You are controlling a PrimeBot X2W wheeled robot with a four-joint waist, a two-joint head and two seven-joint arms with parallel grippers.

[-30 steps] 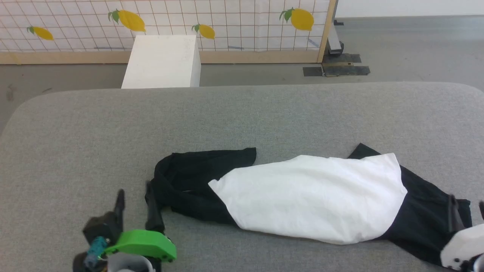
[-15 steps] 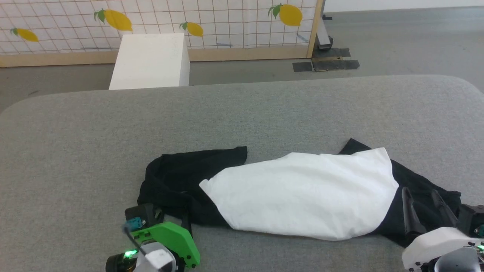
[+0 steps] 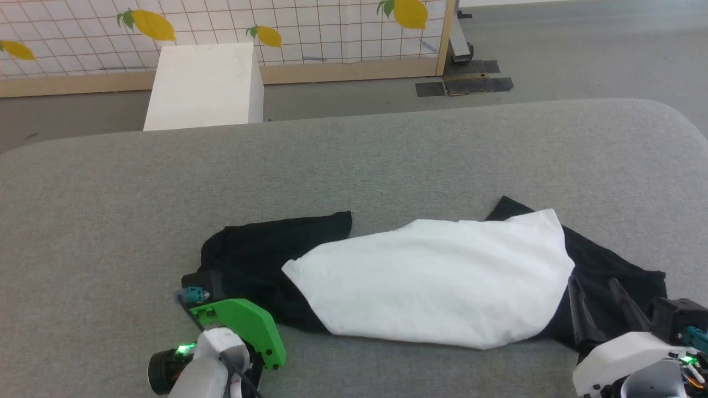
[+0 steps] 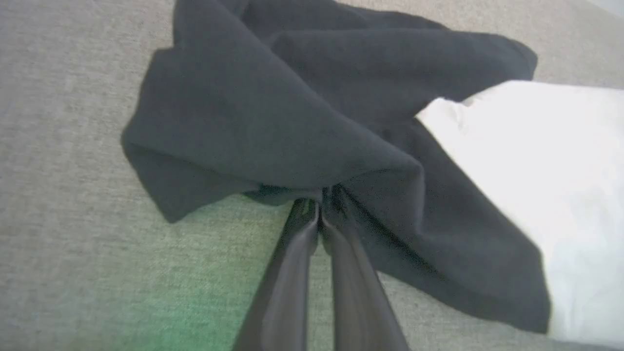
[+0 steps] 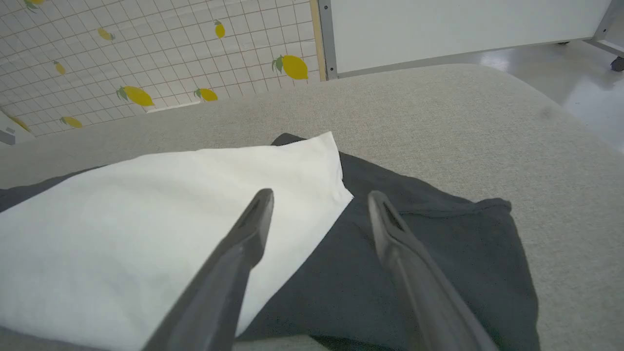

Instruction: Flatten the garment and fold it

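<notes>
Barely begun: the raglan shirt (image 3: 431,282) lies bunched, unfolded, left gripper (image 4: 319,195) pinching it, right gripper (image 5: 319,200) spread open.

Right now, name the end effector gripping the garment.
The left end effector, shut on the garment at its black edge; the right end effector stands open.

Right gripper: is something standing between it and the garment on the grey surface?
Nothing visible does. The right gripper is open directly over a black sleeve of the garment, with no other object between them.
</notes>
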